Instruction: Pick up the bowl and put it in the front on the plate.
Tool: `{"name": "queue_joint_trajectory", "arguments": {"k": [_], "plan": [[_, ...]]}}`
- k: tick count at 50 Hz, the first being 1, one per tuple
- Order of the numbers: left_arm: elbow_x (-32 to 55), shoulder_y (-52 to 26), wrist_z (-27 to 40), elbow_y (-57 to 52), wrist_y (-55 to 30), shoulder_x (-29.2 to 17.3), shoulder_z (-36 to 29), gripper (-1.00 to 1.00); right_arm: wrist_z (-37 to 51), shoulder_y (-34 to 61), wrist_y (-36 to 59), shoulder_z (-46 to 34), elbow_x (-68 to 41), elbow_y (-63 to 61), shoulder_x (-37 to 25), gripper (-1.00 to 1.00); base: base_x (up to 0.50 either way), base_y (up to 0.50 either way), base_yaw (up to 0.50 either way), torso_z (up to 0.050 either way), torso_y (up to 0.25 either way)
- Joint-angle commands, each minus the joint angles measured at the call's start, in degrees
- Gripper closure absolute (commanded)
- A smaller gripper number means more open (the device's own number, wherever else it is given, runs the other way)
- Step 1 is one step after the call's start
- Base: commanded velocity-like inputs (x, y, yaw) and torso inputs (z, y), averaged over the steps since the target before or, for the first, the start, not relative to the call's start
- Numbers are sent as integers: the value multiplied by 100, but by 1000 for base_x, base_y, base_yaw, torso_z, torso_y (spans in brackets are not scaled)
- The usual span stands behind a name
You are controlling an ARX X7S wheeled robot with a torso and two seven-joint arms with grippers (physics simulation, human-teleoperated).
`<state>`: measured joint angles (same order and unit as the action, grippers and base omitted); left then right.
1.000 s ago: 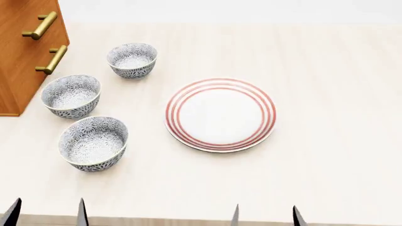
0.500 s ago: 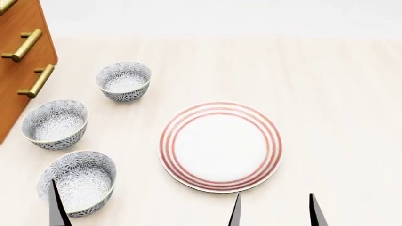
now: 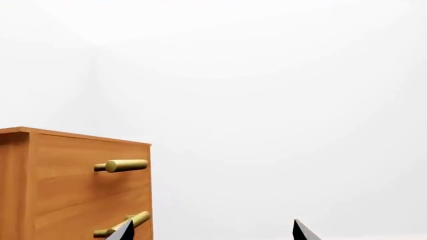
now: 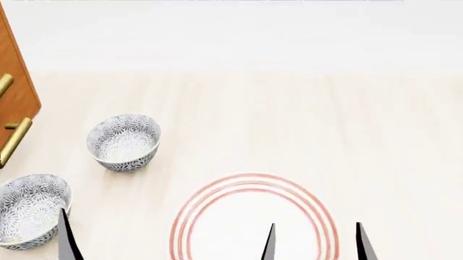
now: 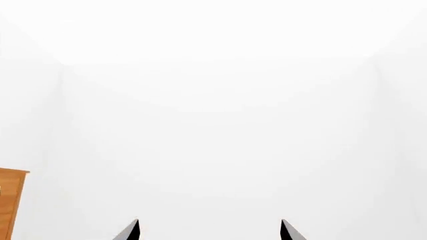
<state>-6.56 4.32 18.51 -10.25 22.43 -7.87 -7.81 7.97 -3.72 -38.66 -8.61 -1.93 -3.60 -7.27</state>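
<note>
Two small bowls, white with a grey-blue floral pattern, stand on the table in the head view: one further back [image 4: 123,142] and one at the left edge [image 4: 30,212]. I cannot tell which is the task's bowl. The white plate [image 4: 250,179] with red rings is cut off by the bottom edge. My right gripper [image 4: 317,244] is open, its dark tips over the plate's near part. Of my left gripper, only one fingertip [image 4: 67,238] shows here, beside the left bowl. The wrist views show the left gripper [image 3: 213,232] and the right gripper [image 5: 211,231] open and holding nothing.
A wooden drawer cabinet [image 4: 16,97] with brass handles [image 4: 14,142] stands at the table's left, also seen as the cabinet [image 3: 73,190] in the left wrist view. The pale wooden table [image 4: 326,124] runs back to a white wall.
Everything has slid down in the head view: the plate is now cut by the bottom edge and the nearest of three bowls has dropped out of sight. Both grippers stay open.
</note>
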Motion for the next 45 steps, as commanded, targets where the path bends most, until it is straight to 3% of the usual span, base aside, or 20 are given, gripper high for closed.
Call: {"name": "queue_joint_trajectory", "arguments": {"k": [1,17,24,45], "plan": [[-79,33,-16,-47,94,4,9,-100,-19,-4,-64,4,97,-10,4,-100,500,0,0,0,0],[-81,21,82,-6,104,-70,-82,-100,47,15,-133,-102,70,24,-80,-100,500,0,0,0,1],[-61,18,117,-2,109,-101,-116,-100,76,3,-233,-144,120,1,-108,-100,42,0,0,0,0],[-11,14,188,-10,50,-183,-225,-100,190,30,-181,-219,90,3,-187,-100,0,488,0,0,0]]}}
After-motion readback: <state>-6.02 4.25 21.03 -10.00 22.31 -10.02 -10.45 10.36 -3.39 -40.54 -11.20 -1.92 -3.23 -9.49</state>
